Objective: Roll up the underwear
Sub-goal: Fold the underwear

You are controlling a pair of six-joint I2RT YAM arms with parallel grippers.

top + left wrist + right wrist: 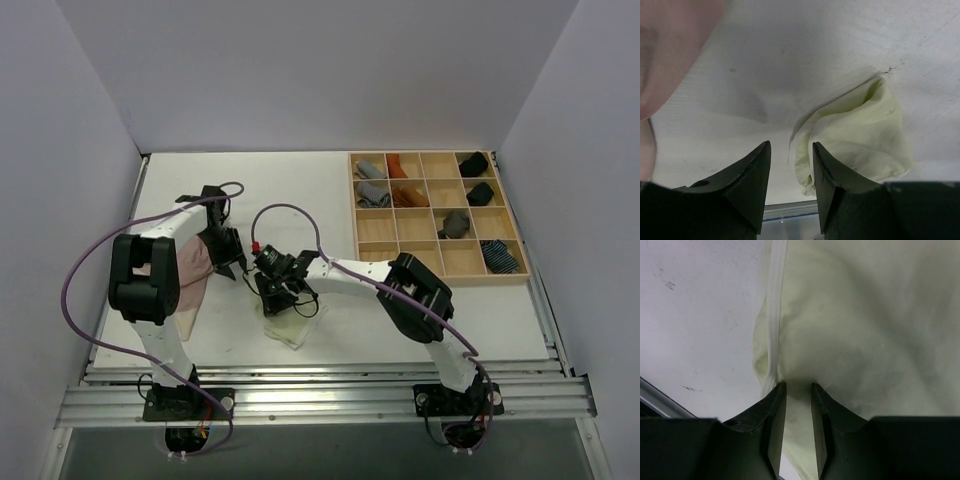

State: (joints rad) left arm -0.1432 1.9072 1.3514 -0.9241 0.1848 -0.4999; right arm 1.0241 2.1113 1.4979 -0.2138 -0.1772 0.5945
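The pale yellow-green underwear lies bunched on the white table, near the front and between the two arms. My right gripper points down onto it. In the right wrist view its fingers are shut on a fold of that cloth, which fills the narrow gap between them. The dusty pink underwear lies spread at the left under my left arm, and shows as a pink blur in the left wrist view. My left gripper hangs open beside it, with bare table between its fingertips and the yellow-green cloth just beyond.
A wooden compartment tray stands at the back right. It holds grey rolls, a rust roll, black rolls and a blue-striped roll. A metal rail runs along the near edge.
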